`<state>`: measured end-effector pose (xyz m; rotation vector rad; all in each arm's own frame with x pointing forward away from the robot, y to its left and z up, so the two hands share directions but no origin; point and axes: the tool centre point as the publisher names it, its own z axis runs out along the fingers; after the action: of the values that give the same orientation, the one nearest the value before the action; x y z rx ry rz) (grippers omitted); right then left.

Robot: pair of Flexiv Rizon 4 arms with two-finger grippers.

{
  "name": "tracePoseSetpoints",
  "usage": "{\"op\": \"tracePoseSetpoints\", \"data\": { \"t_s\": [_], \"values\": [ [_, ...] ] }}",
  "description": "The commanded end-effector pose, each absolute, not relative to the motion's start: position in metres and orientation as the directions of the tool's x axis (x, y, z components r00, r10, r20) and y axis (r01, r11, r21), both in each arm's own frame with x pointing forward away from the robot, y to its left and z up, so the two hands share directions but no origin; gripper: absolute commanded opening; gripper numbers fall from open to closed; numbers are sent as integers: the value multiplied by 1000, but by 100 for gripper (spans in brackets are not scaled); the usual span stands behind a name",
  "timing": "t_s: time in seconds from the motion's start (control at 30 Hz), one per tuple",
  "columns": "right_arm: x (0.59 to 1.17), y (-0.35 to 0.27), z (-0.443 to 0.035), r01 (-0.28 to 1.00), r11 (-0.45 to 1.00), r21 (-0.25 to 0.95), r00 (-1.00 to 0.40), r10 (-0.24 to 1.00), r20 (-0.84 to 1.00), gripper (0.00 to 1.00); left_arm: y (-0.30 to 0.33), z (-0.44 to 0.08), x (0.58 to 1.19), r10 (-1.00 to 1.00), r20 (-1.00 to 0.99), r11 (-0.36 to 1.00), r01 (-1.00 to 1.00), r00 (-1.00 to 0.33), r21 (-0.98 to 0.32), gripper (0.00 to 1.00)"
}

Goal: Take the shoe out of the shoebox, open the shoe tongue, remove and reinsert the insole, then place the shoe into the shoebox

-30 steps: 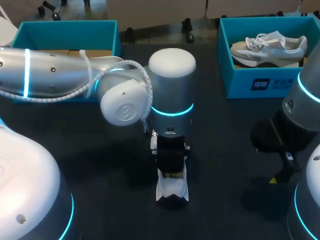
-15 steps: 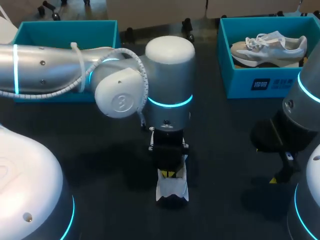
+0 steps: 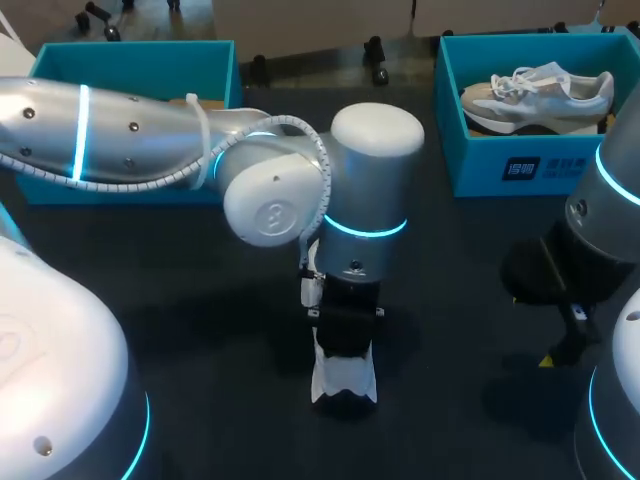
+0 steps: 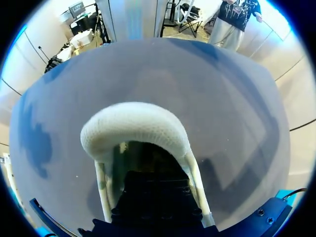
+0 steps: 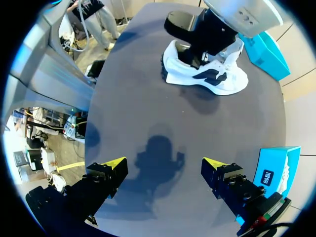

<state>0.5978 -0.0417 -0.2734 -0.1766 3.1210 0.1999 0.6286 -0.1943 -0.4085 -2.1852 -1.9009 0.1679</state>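
A white shoe (image 3: 345, 382) with dark side marks stands on the dark table near the front middle. My left gripper (image 3: 345, 335) points straight down into its opening, so its fingertips are hidden in the shoe. In the left wrist view the shoe's padded collar (image 4: 136, 126) curves around the black gripper body (image 4: 153, 197), and whether anything is pinched cannot be seen. My right gripper (image 5: 163, 165) hangs open over bare table to the right, well away from the shoe (image 5: 207, 74), with nothing between its fingers. It shows at the right edge of the head view (image 3: 560, 352).
A teal shoebox (image 3: 500, 160) at the back right holds a grey and white shoe (image 3: 535, 95). A second teal shoebox (image 3: 130, 60) stands at the back left, partly behind my left arm. Open table lies between the white shoe and my right gripper.
My left arm's wrist and elbow have swung to the right above the shoe, while its gripper stays inside the opening. The shoe and my right arm have not moved.
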Motion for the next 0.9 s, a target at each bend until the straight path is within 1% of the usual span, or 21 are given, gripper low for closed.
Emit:
{"op": "tracePoseSetpoints", "data": {
  "t_s": [0.03, 0.2, 0.47, 0.67, 0.9],
  "values": [
    [597, -42, -274, -114, 985, 127, -993, -112, -19, 100, -185, -425, 635, 992, 21, -112, 965, 120, -237, 0],
    [597, -42, -274, -114, 985, 127, -993, -112, -19, 100, -190, -416, 643, 997, -23, -76, 982, 73, -176, 0],
    [597, -42, -274, -114, 985, 127, -993, -112, -19, 100, -197, -384, 657, 996, -74, -58, 992, 50, -112, 0],
    [597, -42, -274, -114, 985, 127, -993, -112, -19, 100, -200, -377, 658, 997, -56, -67, 991, 61, -118, 0],
    [597, -42, -274, -114, 985, 127, -993, -112, -19, 100, -204, -395, 652, 996, -11, -84, 987, 83, -136, 0]
  ]
}}
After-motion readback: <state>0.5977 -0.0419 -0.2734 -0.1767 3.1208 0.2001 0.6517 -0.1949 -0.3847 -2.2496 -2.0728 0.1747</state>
